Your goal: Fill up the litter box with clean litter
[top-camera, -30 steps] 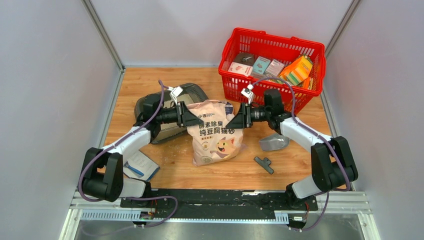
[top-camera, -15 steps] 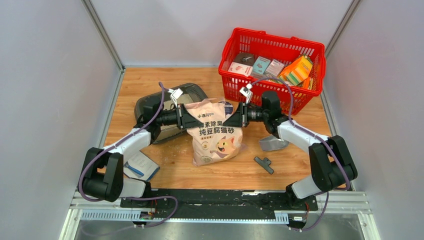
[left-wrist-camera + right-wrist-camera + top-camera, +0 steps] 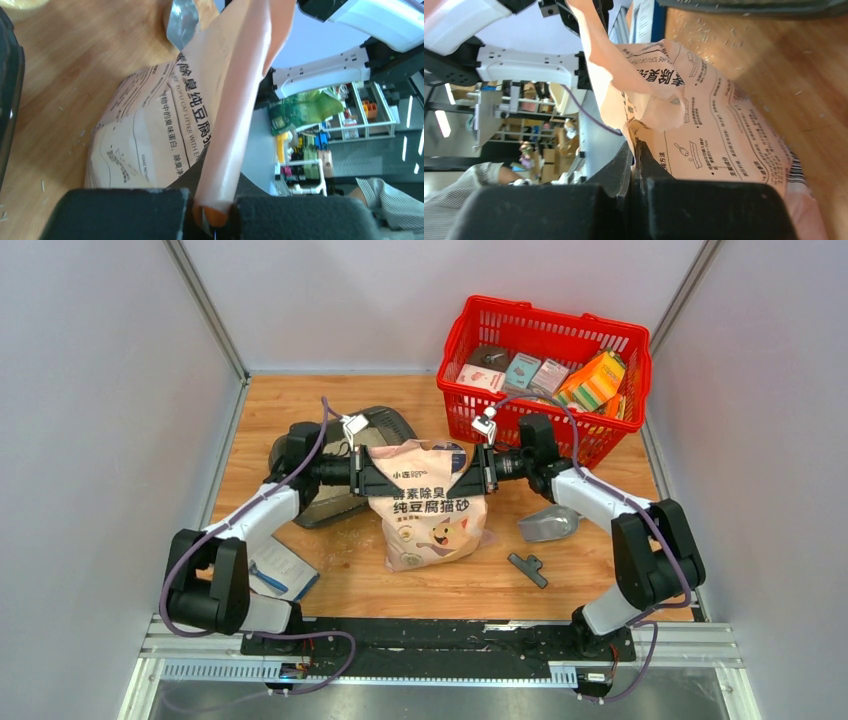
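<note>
As left claw (image 3: 372, 477) and right claw (image 3: 478, 472) pinch shut on opposite top edges, litter bag (image 3: 430, 515) stands on tabletop (image 3: 440, 585), grey litter box (image 3: 386, 422) just beside, left-rear. Likely heavy, floppy, slippery: grip folded top seam.

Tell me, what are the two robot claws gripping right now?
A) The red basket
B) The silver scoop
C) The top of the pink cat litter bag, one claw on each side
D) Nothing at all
C: the left gripper and the right gripper each pinch a top corner of the litter bag, and both wrist views show bag material clamped between the fingers.
</note>
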Controlling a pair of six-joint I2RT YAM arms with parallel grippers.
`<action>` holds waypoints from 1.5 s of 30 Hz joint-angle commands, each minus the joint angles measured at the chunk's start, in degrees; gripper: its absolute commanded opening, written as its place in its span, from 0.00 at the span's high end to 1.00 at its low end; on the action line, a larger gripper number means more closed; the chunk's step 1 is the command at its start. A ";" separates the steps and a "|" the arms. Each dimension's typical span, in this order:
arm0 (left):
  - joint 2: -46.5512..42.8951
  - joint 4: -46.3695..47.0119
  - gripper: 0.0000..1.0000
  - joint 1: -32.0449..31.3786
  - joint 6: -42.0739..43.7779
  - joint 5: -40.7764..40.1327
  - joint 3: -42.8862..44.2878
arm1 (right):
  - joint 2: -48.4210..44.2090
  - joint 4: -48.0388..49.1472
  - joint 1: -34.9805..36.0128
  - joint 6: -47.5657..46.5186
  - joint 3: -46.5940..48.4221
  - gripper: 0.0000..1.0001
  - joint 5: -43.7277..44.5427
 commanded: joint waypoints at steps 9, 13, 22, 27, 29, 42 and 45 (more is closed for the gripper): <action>9.65 -52.87 1.00 1.22 27.07 5.71 16.67 | 0.06 -6.29 -1.46 5.98 2.56 1.00 -13.07; 8.43 -42.37 1.00 1.14 15.94 3.87 13.34 | 0.15 1.25 -1.90 12.74 1.76 1.00 -10.96; 6.58 -38.27 0.74 1.31 1.67 -1.84 11.92 | 3.05 -0.05 -2.43 16.45 3.78 1.00 -10.86; 0.28 -46.97 0.56 4.20 13.16 -9.55 16.92 | 4.37 -0.40 -2.43 15.92 5.10 1.00 -11.57; -2.72 -50.40 0.51 6.84 22.81 -12.81 20.17 | 4.55 -0.49 -2.25 15.83 5.19 1.00 -11.74; -20.86 -47.59 0.36 -9.64 81.35 -17.68 19.56 | 4.72 -0.57 -2.43 15.13 5.19 1.00 -12.54; -16.82 -50.59 0.32 -14.49 90.51 -19.42 20.01 | 4.72 -0.75 -2.43 14.95 5.19 1.00 -12.80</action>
